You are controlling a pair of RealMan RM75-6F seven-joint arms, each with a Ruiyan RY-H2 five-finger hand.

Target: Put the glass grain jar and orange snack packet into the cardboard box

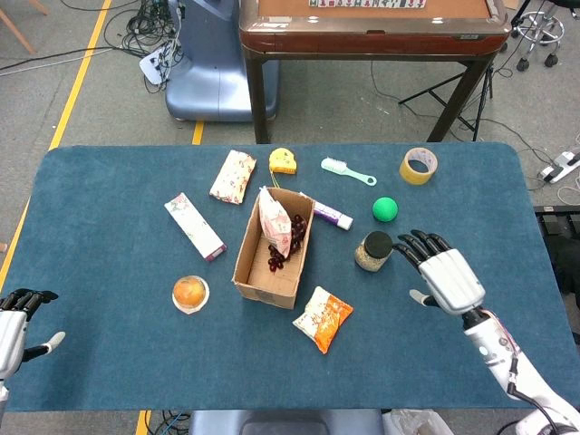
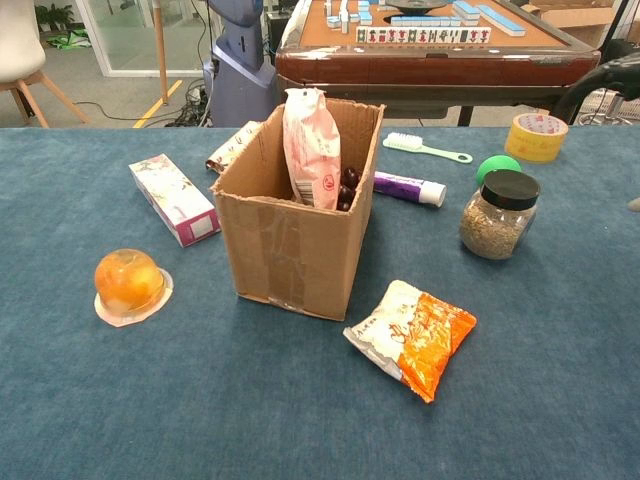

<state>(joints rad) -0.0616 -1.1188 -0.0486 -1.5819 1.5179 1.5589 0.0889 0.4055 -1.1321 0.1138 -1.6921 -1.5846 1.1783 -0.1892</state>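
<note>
Fingers (image 1: 419, 243) of the right hand (image 1: 446, 276) are spread and empty, just beside the glass grain jar (image 1: 372, 251), at its 3 o'clock. The reach for the jar looks underway; next, wrap it, lift, and carry toward 9 o'clock into the cardboard box (image 1: 263, 279). The orange snack packet (image 1: 323, 318) lies at the box's 5 o'clock. The left hand (image 1: 13, 328) idles, fingers apart, at the bench edge.

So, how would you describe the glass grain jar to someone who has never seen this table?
Find the open cardboard box mid-table. Just right of it stands the glass grain jar, near the green ball. It alone is clear, holds brownish grain and has a black lid.
</note>
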